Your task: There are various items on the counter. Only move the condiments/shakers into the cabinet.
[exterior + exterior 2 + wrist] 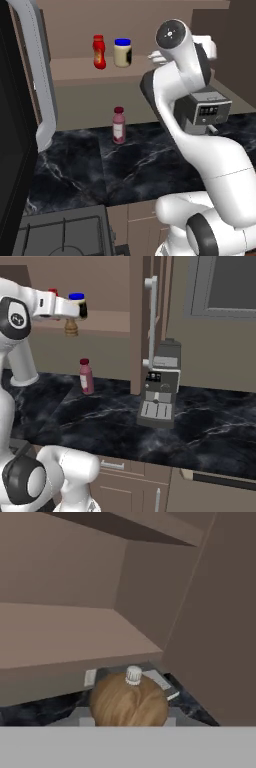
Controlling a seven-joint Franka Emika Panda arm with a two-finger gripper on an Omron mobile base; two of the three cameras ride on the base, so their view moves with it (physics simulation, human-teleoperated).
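Note:
My gripper (73, 317) is shut on the tiny brown wooden shaker (71, 329), holding it in the air just in front of the cabinet's shelf board (112, 321). In the hand view the shaker (129, 700) shows its round wooden body and white top, with the shelf (60, 632) beyond it. The red squeeze bottle (99, 52) and the blue-lidded cream jar (122, 52) stand side by side on the shelf (75, 70). The pink bottle with the dark red cap (118, 125) stands upright on the black marble counter (140, 162) below.
A grey coffee machine (160, 392) stands on the counter (205, 431) right of the cabinet. A black appliance front with a big grey handle is at the left. A dark stovetop (60, 235) lies at the near left.

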